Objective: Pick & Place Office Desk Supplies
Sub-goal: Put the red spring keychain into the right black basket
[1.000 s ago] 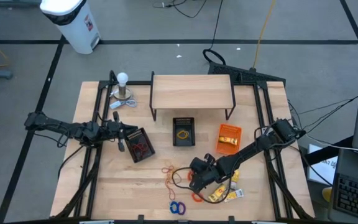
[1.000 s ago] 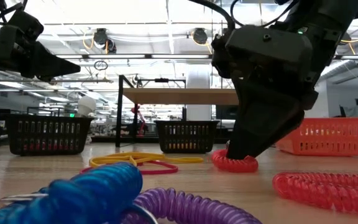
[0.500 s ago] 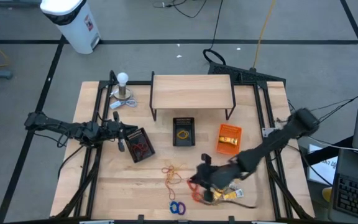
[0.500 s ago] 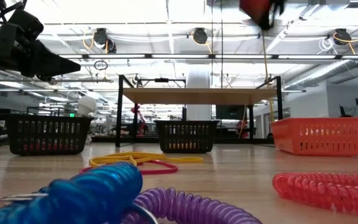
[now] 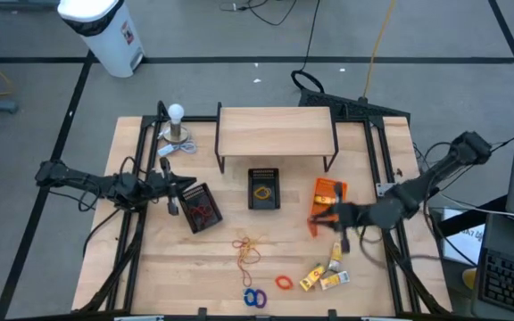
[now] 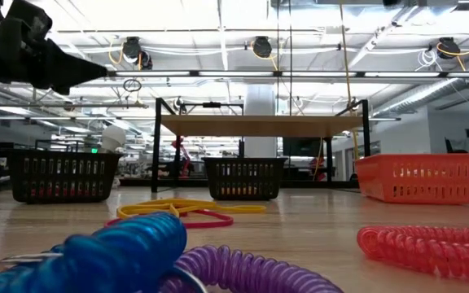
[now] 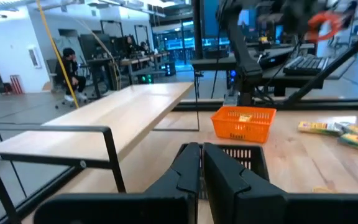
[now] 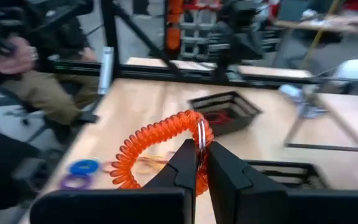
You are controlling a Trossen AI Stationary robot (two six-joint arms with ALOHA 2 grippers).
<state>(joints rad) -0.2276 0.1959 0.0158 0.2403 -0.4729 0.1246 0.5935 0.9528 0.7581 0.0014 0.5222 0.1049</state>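
Wooden table (image 5: 194,259) is holding loose supplies; right gripper (image 8: 199,163), clamping an orange coil ring (image 8: 151,152), is nearing orange bin (image 5: 329,198); left gripper (image 7: 201,163) clenched empty

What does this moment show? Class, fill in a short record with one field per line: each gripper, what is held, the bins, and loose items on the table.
right gripper: shut on orange coil band, raised beside the orange bin
left gripper: shut, empty, by the left black mesh bin
middle black mesh bin: holds yellow bands
loose items: yellow packets, orange ring, blue and purple rings, rubber bands
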